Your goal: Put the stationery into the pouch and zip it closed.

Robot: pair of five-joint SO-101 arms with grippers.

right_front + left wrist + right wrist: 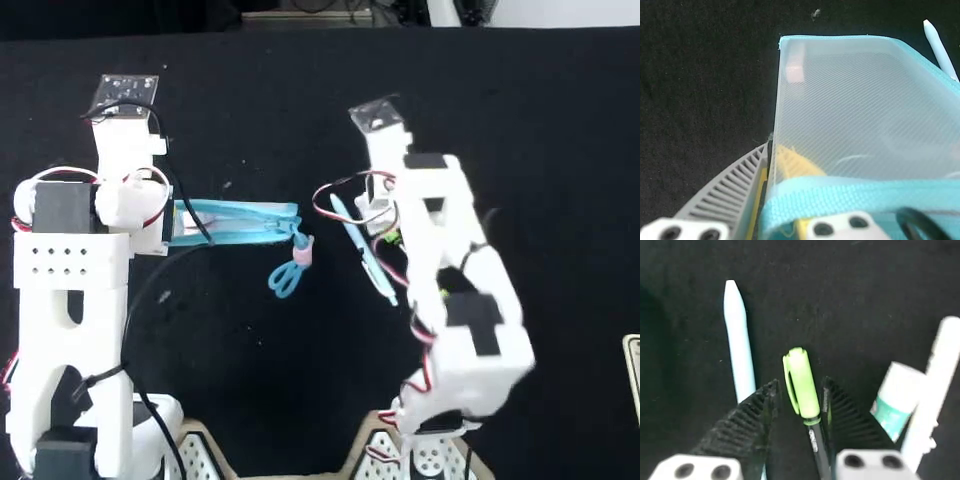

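Observation:
The translucent pouch with teal trim is held above the black table, and its zip pull loop trails off one end. My left gripper is shut on the pouch's other end; its grey finger shows beside the edge. My right gripper stands open, with a finger on either side of a green-capped black pen, and small gaps remain. A light-blue pen lies next to it. In the high view the right gripper hovers beside that light-blue pen.
A white and teal glue stick and a white pen lie close to the right gripper. The light-blue pen's tip shows beyond the pouch. Both arm bases stand at the table's front edge.

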